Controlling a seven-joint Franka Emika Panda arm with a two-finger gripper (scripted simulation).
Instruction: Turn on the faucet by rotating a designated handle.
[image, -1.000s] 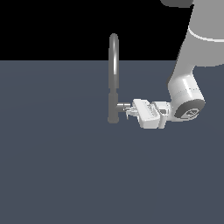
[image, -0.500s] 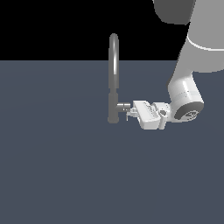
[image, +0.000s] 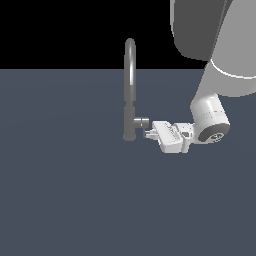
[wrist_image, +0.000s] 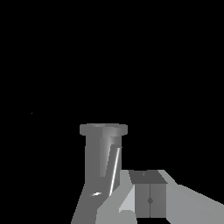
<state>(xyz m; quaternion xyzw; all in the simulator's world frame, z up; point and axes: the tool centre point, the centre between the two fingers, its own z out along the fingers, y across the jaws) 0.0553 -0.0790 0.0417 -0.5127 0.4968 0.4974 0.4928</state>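
the faucet (image: 130, 90) stands tall on the dark bench (image: 60, 190), with its bent spout curving high above the end effector (image: 148, 133). the handle (image: 141, 122) is a short grey stub that sticks out sideways from the faucet's thick bottom part. it sits right at the tip of the end effector, a bit above it, close enough to look like touching. i cannot tell if the end effector's fingers are spread or pressed together.

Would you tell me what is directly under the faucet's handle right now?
Under the handle sit the fingertips of the gripper, beside the faucet column; below them lies only the dark floor. Whether they touch the handle cannot be told.
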